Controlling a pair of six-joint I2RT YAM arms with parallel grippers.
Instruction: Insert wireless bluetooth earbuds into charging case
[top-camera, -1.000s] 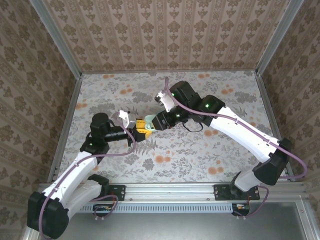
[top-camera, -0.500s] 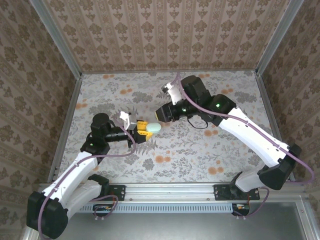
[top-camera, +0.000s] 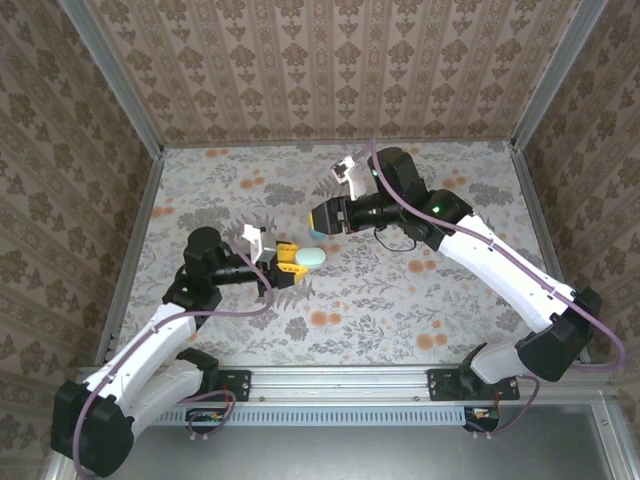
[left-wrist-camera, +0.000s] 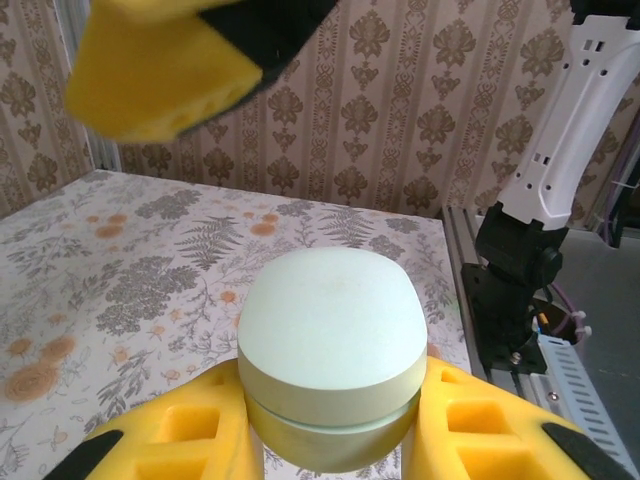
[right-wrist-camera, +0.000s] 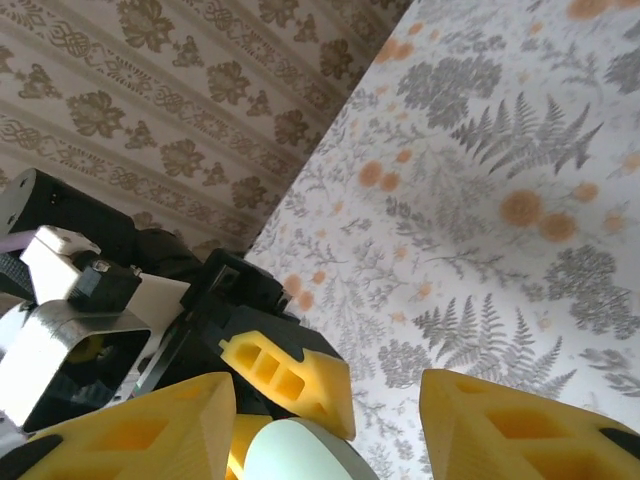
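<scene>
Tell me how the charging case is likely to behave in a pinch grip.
Likely rigid: the charging case shows no dent where the left gripper clamps it. Probably slippery: its shell looks smooth and rounded, so it could squirt out sideways. Probably light, being so small.

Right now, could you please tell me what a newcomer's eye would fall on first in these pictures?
First, the pale sky-blue oval plastic charging case, lid closed, clamped between the left arm's yellow fingers near the middle of the floral-patterned table. Next, the right arm's yellow fingers, spread apart, just beyond the case.
</scene>
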